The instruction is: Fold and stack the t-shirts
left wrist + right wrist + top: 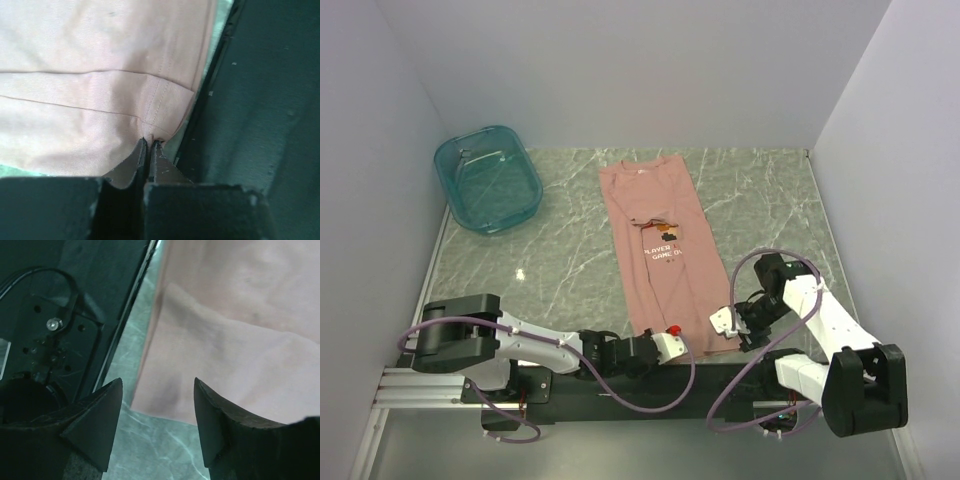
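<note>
The left gripper is pinching the near hem corner of the t-shirt, its jaws pressed together on the cloth. The right gripper is hanging with jaws spread over the other hem corner, not yet gripping. I judge the right one is needing to close on all layers first, then both lifting level, since the shirt is lying flat on the tabletop, stretching away from the grippers.

My grey-green, marble-veined desk carries two things. A dusty-pink cotton t-shirt lies flat on it as a long narrow strip, collar at the far end, hem at the near edge, chest print facing up. A translucent teal plastic tub sits in the far left corner, well apart from it.
</note>
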`<state>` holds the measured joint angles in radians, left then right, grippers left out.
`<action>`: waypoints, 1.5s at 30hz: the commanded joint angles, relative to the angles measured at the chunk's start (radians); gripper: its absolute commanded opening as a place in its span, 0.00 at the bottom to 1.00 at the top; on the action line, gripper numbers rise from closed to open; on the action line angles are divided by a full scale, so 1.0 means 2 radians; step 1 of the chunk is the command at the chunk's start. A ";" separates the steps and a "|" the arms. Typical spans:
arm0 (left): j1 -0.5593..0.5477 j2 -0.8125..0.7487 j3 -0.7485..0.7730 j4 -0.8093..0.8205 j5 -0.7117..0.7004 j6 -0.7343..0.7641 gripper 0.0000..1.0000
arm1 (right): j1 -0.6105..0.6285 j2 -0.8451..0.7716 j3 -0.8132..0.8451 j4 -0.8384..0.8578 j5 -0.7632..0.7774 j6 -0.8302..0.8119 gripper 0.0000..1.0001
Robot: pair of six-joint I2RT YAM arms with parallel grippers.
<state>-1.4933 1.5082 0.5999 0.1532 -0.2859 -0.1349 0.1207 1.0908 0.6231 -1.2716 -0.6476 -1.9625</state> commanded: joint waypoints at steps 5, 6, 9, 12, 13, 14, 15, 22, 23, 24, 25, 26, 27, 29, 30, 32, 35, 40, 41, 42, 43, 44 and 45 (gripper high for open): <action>0.005 -0.022 0.008 0.016 -0.013 0.008 0.01 | 0.018 -0.005 -0.027 0.040 0.048 -0.004 0.61; 0.005 -0.028 0.008 0.019 -0.014 0.005 0.01 | 0.026 -0.005 -0.033 0.044 0.051 -0.003 0.61; 0.008 -0.034 0.010 0.024 -0.008 -0.002 0.01 | 0.049 -0.005 -0.047 0.066 0.062 0.008 0.57; 0.010 -0.035 0.012 0.029 -0.001 -0.007 0.01 | 0.068 -0.003 -0.061 0.111 0.080 0.042 0.54; 0.010 -0.035 0.012 0.030 0.002 -0.008 0.01 | 0.077 -0.002 -0.063 0.132 0.082 0.059 0.54; 0.010 -0.034 0.011 0.032 0.003 -0.009 0.01 | 0.079 0.000 -0.062 0.134 0.081 0.063 0.53; 0.010 -0.032 0.011 0.033 0.006 -0.010 0.01 | 0.081 0.004 -0.059 0.137 0.081 0.068 0.52; 0.015 -0.038 -0.005 0.050 0.030 -0.025 0.01 | 0.105 0.008 -0.056 0.151 0.092 0.102 0.33; 0.019 -0.042 -0.011 0.053 0.037 -0.026 0.01 | 0.111 0.008 -0.056 0.153 0.093 0.108 0.26; 0.021 -0.044 -0.015 0.059 0.040 -0.028 0.01 | 0.112 0.009 -0.056 0.154 0.093 0.113 0.21; 0.026 -0.046 -0.018 0.062 0.043 -0.032 0.01 | 0.114 0.010 -0.055 0.156 0.093 0.121 0.17; 0.029 -0.048 -0.021 0.065 0.049 -0.035 0.01 | 0.114 0.010 -0.055 0.157 0.091 0.124 0.05; 0.031 -0.051 -0.026 0.068 0.052 -0.036 0.01 | 0.115 0.011 -0.055 0.158 0.088 0.128 0.00; 0.036 -0.053 -0.031 0.074 0.063 -0.040 0.01 | 0.114 0.011 -0.055 0.160 0.082 0.138 0.00; 0.037 -0.055 -0.031 0.076 0.066 -0.041 0.01 | 0.114 0.013 -0.052 0.157 0.080 0.142 0.00; 0.042 -0.056 -0.032 0.076 0.072 -0.041 0.01 | 0.115 0.012 -0.039 0.142 0.065 0.160 0.00; 0.058 -0.067 -0.038 0.084 0.094 -0.041 0.01 | 0.102 0.020 0.010 0.088 0.035 0.171 0.00; 0.134 -0.112 -0.047 0.092 0.133 -0.022 0.01 | 0.065 0.044 0.109 0.055 -0.049 0.223 0.00; 0.148 -0.123 -0.045 0.093 0.139 -0.016 0.01 | 0.056 0.048 0.133 0.062 -0.054 0.236 0.00; 0.164 -0.127 -0.043 0.093 0.141 -0.010 0.01 | 0.053 0.060 0.144 0.075 -0.054 0.256 0.00; 0.197 -0.129 -0.041 0.092 0.160 0.000 0.01 | 0.051 0.067 0.154 0.105 -0.051 0.296 0.00; 0.216 -0.130 -0.035 0.094 0.169 0.005 0.01 | 0.049 0.075 0.165 0.120 -0.049 0.315 0.00; 0.234 -0.127 -0.030 0.096 0.177 0.011 0.01 | 0.049 0.096 0.186 0.139 -0.044 0.338 0.00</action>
<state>-1.1172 1.2690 0.5114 0.2932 -0.0174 -0.1680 0.2314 1.2205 0.9089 -1.0794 -0.6891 -1.4586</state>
